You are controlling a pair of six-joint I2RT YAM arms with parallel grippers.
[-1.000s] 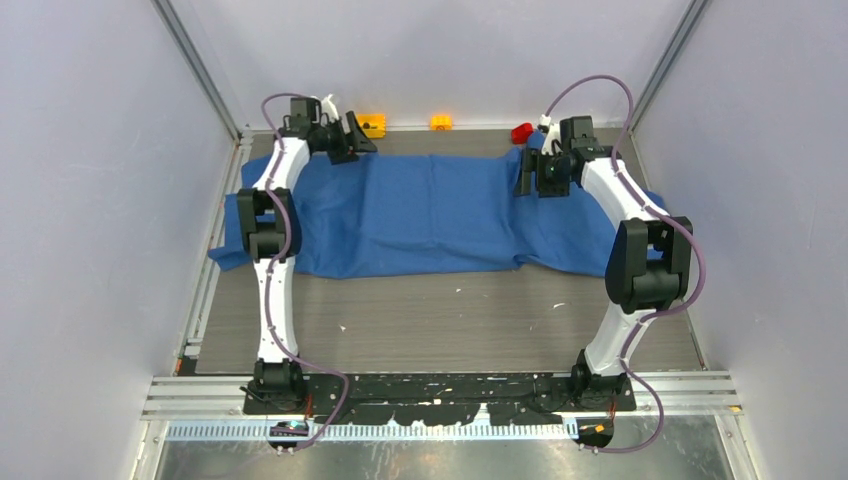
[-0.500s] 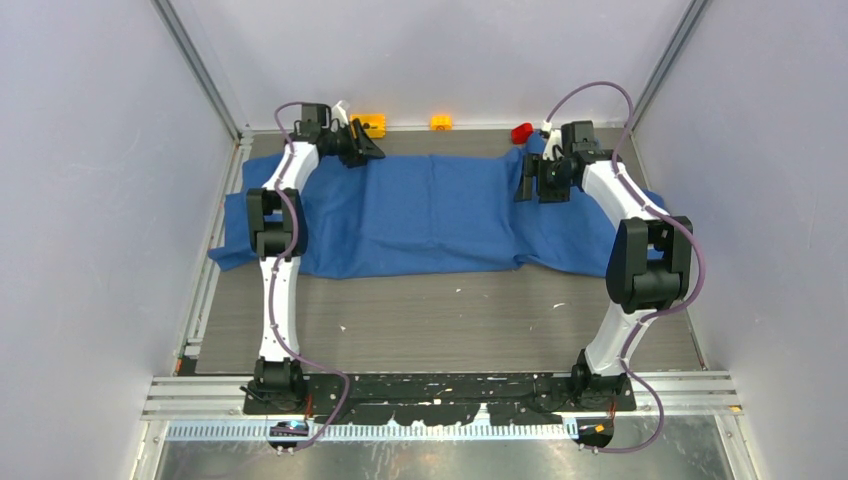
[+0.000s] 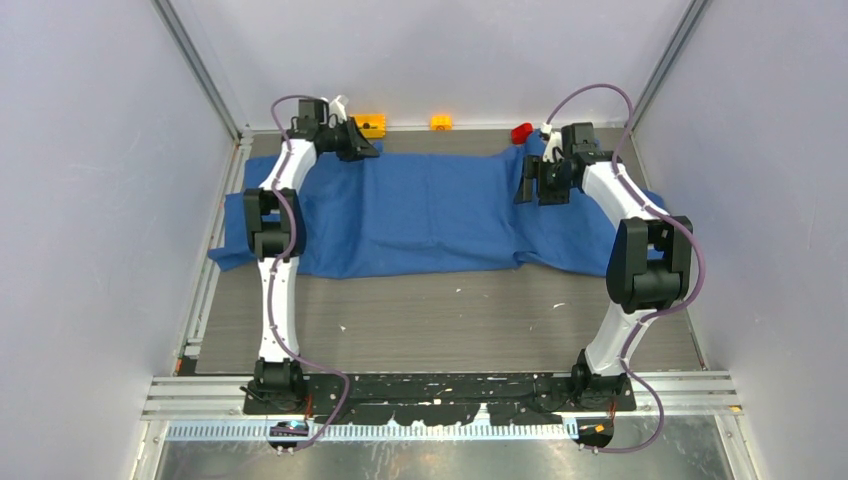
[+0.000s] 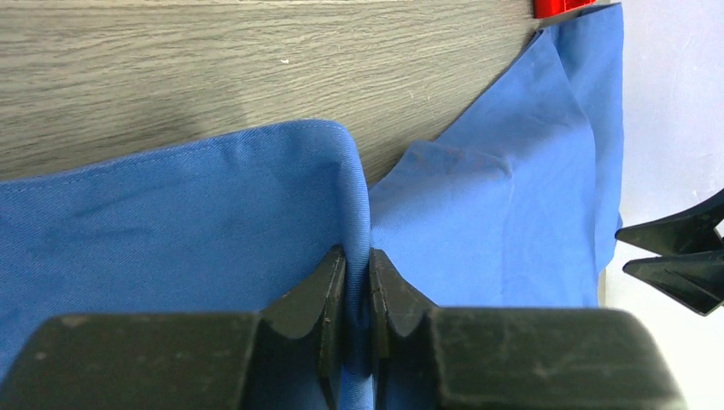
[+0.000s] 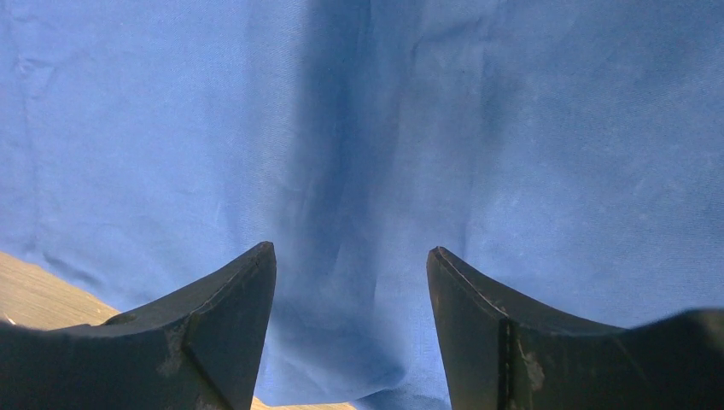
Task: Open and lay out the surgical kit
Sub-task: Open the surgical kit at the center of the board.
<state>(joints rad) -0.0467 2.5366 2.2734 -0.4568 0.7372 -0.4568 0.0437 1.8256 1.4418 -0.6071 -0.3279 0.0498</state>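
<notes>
Since the earlier frame, the left end effector (image 3: pixel 362 140) has been closed at the far edge of the blue cloth wrap (image 3: pixel 440 215), which is spread on the surface (image 3: pixel 450 320). Left wrist: a fold of it is pinched. Right wrist: the right end effector (image 5: pixel 352 249) is held spread over the cloth.

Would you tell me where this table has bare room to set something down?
The broad bare patch is the table between the blue cloth and the arm bases. The far edge is crowded: a thin strip holding orange blocks and a red block, the left claw pinching the cloth, the right claw open above it.
</notes>
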